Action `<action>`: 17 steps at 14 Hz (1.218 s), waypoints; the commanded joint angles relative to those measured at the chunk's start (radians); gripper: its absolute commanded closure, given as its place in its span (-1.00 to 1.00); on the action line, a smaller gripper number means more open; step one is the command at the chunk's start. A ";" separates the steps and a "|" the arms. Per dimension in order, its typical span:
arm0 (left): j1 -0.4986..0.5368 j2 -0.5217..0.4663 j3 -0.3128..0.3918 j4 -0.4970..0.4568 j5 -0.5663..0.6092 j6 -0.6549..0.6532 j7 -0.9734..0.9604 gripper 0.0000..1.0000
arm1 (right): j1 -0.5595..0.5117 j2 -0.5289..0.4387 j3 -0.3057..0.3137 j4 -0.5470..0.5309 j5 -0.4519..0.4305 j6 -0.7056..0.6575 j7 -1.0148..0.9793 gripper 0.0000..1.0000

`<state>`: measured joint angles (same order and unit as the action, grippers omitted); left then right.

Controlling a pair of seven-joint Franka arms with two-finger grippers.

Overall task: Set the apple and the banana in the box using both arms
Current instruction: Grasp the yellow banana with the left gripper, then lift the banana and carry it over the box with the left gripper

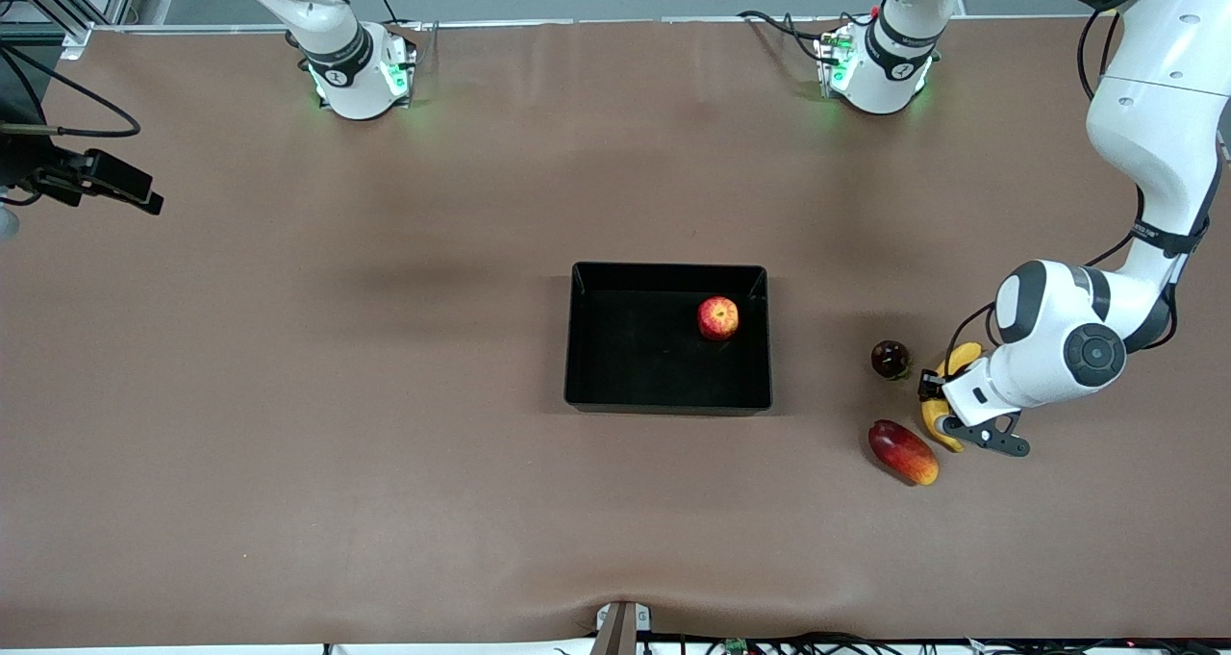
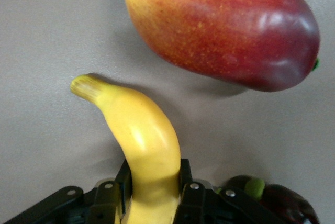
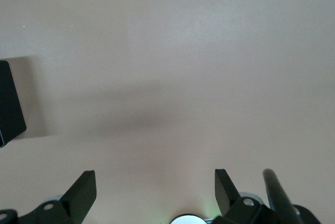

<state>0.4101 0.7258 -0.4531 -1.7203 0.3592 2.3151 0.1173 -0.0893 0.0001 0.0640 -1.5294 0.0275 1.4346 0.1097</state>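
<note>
The yellow banana [image 1: 962,355] [image 2: 141,135] lies on the table toward the left arm's end. My left gripper [image 1: 938,395] [image 2: 154,174] is shut on its middle, one finger pressing each side. The red apple [image 1: 718,317] with yellowish streaks sits inside the black box [image 1: 577,347], close to the wall on the left arm's side. My right gripper [image 1: 144,198] [image 3: 155,182] waits open and empty above the table at the right arm's end; a corner of the box [image 3: 8,103] shows in its wrist view.
A red-orange mango [image 1: 902,451] [image 2: 220,25] lies right beside the banana, nearer to the front camera. A dark round fruit [image 1: 891,358] [image 2: 282,203] sits between the banana and the box, close to the left gripper.
</note>
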 commanded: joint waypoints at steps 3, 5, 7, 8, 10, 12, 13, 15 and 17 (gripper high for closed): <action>0.010 -0.110 -0.065 -0.024 -0.068 -0.133 -0.103 1.00 | -0.015 -0.026 0.005 -0.023 -0.008 0.003 -0.013 -1.00; 0.010 -0.152 -0.108 -0.019 -0.097 -0.198 -0.151 1.00 | -0.015 -0.026 0.005 -0.023 -0.008 0.003 -0.013 -1.00; 0.010 -0.212 -0.169 -0.016 -0.146 -0.262 -0.250 1.00 | -0.015 -0.026 0.005 -0.023 -0.008 0.004 -0.013 -1.00; 0.006 -0.235 -0.203 -0.010 -0.150 -0.282 -0.305 1.00 | -0.015 -0.026 0.005 -0.023 -0.008 0.004 -0.013 -1.00; -0.010 -0.243 -0.277 0.016 -0.151 -0.316 -0.436 1.00 | -0.015 -0.026 0.005 -0.023 -0.008 0.004 -0.013 -1.00; -0.066 -0.226 -0.326 0.054 -0.149 -0.318 -0.592 1.00 | -0.015 -0.026 0.005 -0.023 -0.006 0.003 -0.013 -1.00; -0.129 -0.206 -0.326 0.088 -0.149 -0.318 -0.657 1.00 | -0.015 -0.026 0.005 -0.023 -0.008 0.003 -0.013 -1.00; -0.238 -0.162 -0.323 0.155 -0.141 -0.318 -0.786 1.00 | -0.015 -0.026 0.005 -0.023 -0.008 0.003 -0.013 -1.00; -0.345 -0.111 -0.302 0.212 -0.137 -0.313 -0.869 1.00 | -0.017 -0.026 0.005 -0.023 -0.006 0.003 -0.013 -1.00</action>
<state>0.1500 0.5419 -0.7773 -1.6010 0.2232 2.0192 -0.6873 -0.0897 0.0001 0.0593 -1.5299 0.0275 1.4346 0.1096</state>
